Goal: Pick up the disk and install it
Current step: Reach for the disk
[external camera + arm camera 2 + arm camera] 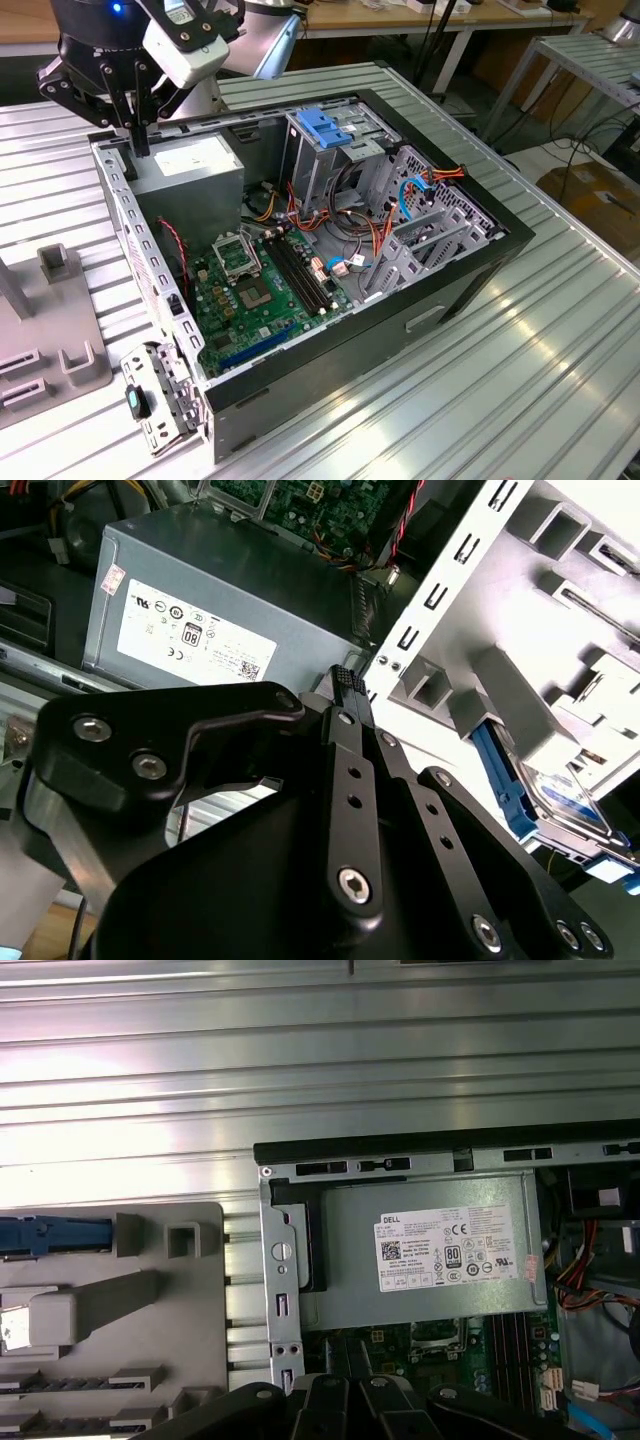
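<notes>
Grey plastic holder with slots and posts (60, 350) stands on the ribbed metal table (520, 390) at the exterior view's left, just beside the open black computer case (450, 290). In the second wrist view this holder (520, 670) carries the disk (570, 798), a flat silver hard drive with a bright blue rail along its edge. It rests in a slot of the holder, outside the case and well apart from the fingers.

Further right, the black gripper (138, 140) hangs over the far left corner of the case, close to the case's metal frame and to the grey power-supply box with a white label (190, 170). I cannot tell if it touches them. In the second wrist view the gripper (345, 678) has its two fingers pressed together, with nothing between them, and the first wrist view shows the gripper (350, 1388) at the case edge beside the same box (430, 1250).

Next to the box, on the case floor, lies the green motherboard (255, 295). Beyond it, on the far side, stands a grey metal bay with a blue plastic latch (325, 125) on top. At the exterior view's right, orange and blue cables (420, 185) run over the grey metal drive cage (425, 245).
</notes>
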Controlling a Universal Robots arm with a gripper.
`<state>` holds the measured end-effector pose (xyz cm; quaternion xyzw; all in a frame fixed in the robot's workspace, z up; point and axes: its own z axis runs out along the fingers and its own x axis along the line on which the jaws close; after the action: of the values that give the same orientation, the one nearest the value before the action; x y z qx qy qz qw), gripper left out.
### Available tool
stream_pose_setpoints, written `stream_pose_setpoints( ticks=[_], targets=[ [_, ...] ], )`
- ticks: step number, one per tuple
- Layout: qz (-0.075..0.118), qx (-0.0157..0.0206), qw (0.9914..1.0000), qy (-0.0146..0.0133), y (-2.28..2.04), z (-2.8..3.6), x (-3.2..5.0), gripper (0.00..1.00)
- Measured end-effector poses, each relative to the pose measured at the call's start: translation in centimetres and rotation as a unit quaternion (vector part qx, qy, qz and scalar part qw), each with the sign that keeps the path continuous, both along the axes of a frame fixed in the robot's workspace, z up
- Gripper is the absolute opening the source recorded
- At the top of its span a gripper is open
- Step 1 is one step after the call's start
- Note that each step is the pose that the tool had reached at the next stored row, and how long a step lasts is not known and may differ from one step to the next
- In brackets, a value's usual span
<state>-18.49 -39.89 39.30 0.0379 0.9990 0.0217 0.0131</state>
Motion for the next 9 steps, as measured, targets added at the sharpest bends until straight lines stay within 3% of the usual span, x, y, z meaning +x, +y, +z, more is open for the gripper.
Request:
stream_pose_setpoints(
  ticks=[9],
  targets=[
    [0.000, 0.0000, 1.00000, 0.0000, 0.00, 0.00, -0.39, 0.11]
  ],
)
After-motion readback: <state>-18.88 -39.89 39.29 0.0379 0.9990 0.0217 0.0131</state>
